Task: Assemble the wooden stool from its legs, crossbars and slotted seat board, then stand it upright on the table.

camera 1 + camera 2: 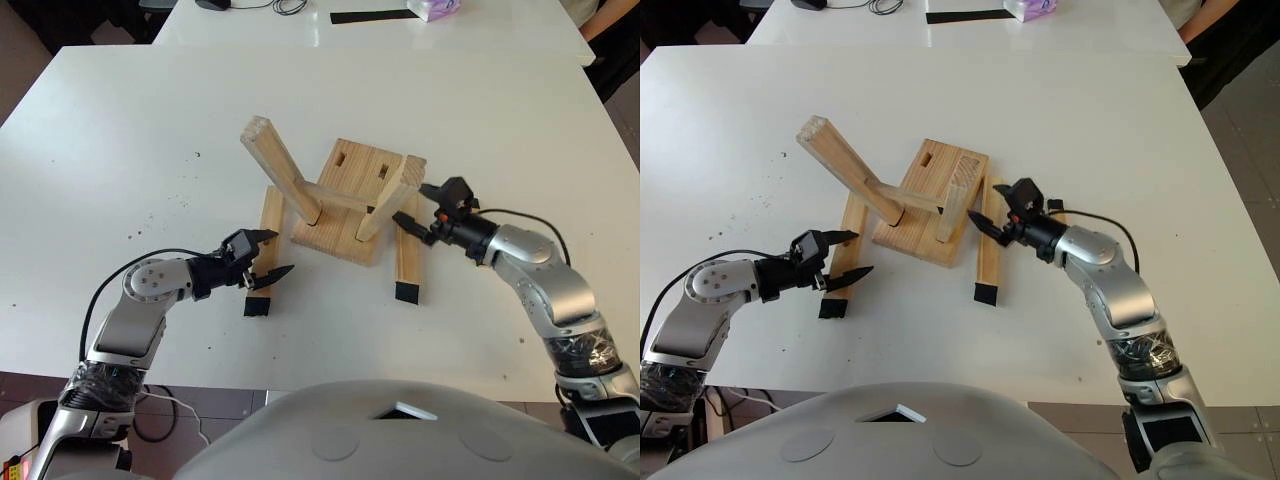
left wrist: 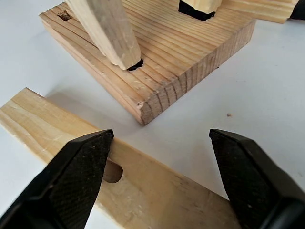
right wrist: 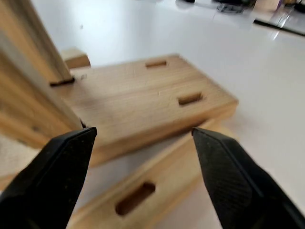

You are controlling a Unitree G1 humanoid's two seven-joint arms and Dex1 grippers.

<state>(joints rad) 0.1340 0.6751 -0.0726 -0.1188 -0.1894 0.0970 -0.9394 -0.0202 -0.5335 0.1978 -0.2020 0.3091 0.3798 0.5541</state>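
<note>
Lower left of centre: left gripper [image 1: 281, 252] open and empty, jaws over a loose leg [image 1: 270, 205] lying flat. Centre right: right gripper [image 1: 413, 203] open and empty, over a second loose leg [image 1: 407, 262]. Centre: seat board [image 1: 350, 160] flat, with two fitted legs [image 1: 282, 165] leaning, joined by a crossbar [image 1: 340, 197]. Risk: nudging the board could unseat the leaning pair; an off-centre pinch may skid the loose leg.

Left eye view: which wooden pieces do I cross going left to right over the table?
loose leg lying flat → seat board with two legs slotted in → second loose leg lying flat
</note>
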